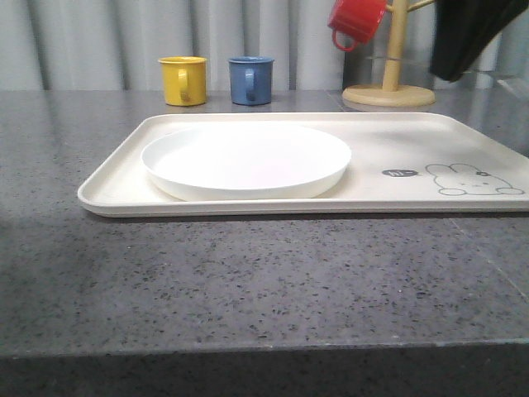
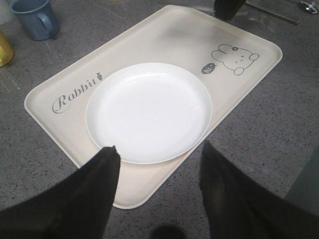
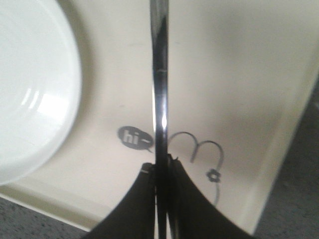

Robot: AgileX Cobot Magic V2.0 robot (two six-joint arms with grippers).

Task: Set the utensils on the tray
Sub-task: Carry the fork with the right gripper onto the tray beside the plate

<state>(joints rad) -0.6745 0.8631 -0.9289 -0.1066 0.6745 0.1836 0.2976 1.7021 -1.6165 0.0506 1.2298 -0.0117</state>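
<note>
Fingers, right (image 3: pixel 162 172): pressed together on a slim shiny metal utensil (image 3: pixel 160 89), gripping it partway along; which utensil it is cannot be told, since it shows edge-on.
Utensil: a thin silver bar running straight out from the right fingers, over the tray (image 3: pixel 239 74) and its printed "hi" bubble and bunny ears.
Fingers, left (image 2: pixel 157 167): spread wide apart, nothing between them, holding nothing, above the tray's near edge.
Plate (image 2: pixel 148 112): shallow, round, white, just beyond the left fingers, lying flat on the tray; in the right wrist view its rim sits beside the utensil.
Tray: large, cream, rounded corners, low rim, "Rabbit" script and a bunny drawing; flat on the tabletop (image 1: pixel 248 281).
Tabletop: dark grey, speckled.
Mugs: yellow mug (image 1: pixel 183 80) and blue mug (image 1: pixel 250 80) stand behind the tray; red mug (image 1: pixel 355 22) hangs on a wooden stand (image 1: pixel 390 78).
</note>
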